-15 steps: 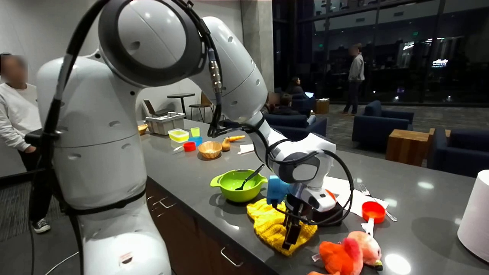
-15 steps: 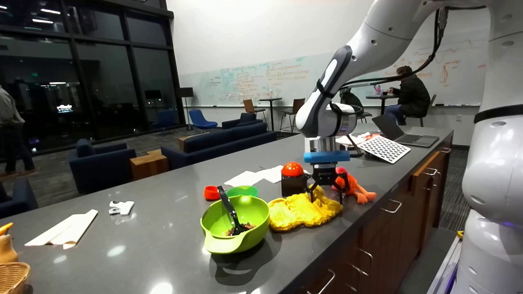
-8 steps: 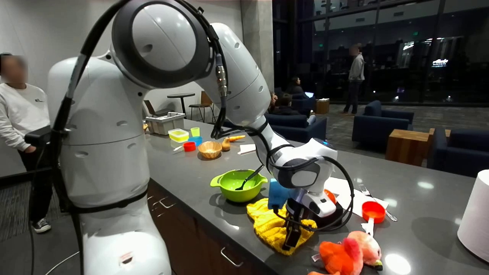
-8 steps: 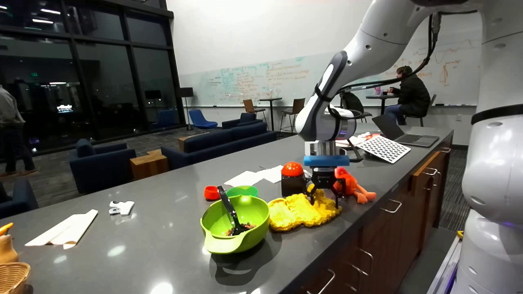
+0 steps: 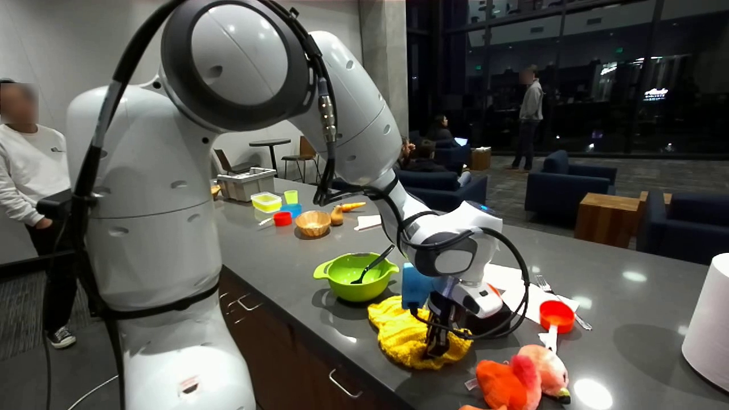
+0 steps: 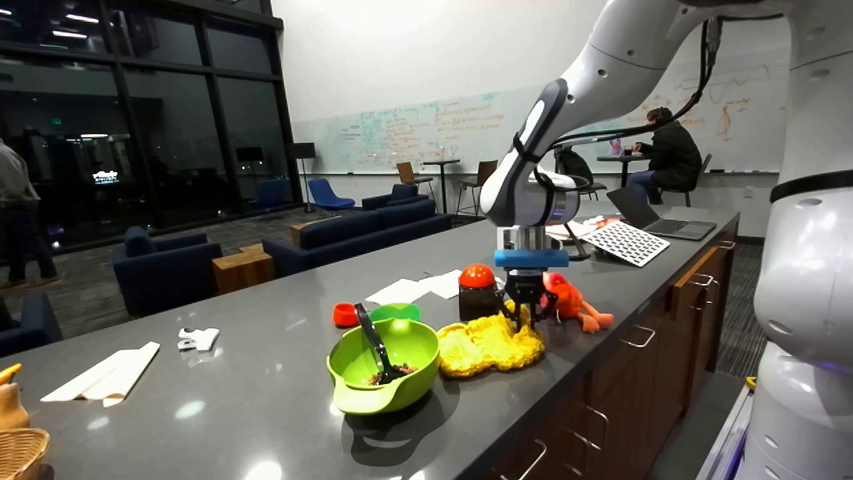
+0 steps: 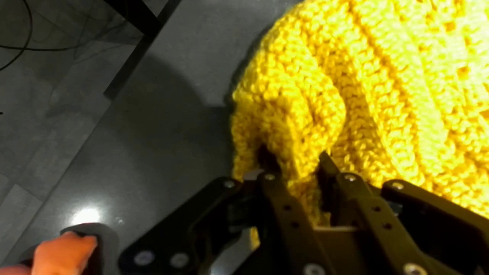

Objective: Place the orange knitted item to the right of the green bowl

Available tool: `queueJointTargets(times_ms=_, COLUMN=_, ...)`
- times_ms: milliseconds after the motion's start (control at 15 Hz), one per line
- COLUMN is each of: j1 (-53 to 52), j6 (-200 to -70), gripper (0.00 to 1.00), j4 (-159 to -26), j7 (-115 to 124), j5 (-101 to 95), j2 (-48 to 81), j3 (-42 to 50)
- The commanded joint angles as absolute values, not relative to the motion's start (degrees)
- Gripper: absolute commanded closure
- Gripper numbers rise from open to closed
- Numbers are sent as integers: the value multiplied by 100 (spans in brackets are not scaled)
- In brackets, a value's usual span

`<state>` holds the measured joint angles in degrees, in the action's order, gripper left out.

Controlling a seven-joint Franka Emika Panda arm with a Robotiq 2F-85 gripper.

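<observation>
Yellow-orange knit, and the claw looks to have a proper bite of it: in the wrist view a fold is bunched up with black metal on both sides, so that's a pinch on the fabric, not a spread claw. How firm, hard to tell from here.

What matters for the next move is which way the rest of it lies. Claw's at the right end, and pretty much all the loose fabric stretches off to the left, long axis roughly pointing at the lime-green mixing bowl. So left to right it goes bowl, knit, claw in both exterior views. There's just the one arm, so no debate over which is nearer.

Knit's lying on the dark grey countertop, just right of the bowl; whether its left edge actually touches is hard to say. By those views it's basically on the side the task wants, so the likely call is a short lift or drag further right. Catch is, the red dome button sits just on the claw's far side and the orange plush toy just to its right, so a long pull could bump something.
</observation>
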<state>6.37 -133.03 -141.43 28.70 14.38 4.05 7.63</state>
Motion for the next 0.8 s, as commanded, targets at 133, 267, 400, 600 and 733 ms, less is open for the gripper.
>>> queueJointTargets(times_ms=133, j1=566, j6=-13075, gripper=97, j4=-14121, j7=3253, j5=606, j2=98, j3=760)
queueJointTargets(times_ms=267, j1=514, j6=-12795, gripper=98, j4=-14010, j7=3594, j5=33, j2=-25, j3=724)
queueJointTargets(times_ms=400, j1=463, j6=-12395, gripper=98, j4=-13834, j7=3930, j5=-464, j2=-113, j3=658)
queueJointTargets(times_ms=600, j1=377, j6=-11627, gripper=98, j4=-13491, j7=4320, j5=-978, j2=-219, j3=496)
queueJointTargets(times_ms=733, j1=297, j6=-11037, gripper=98, j4=-13214, j7=4518, j5=-1230, j2=-237, j3=356)
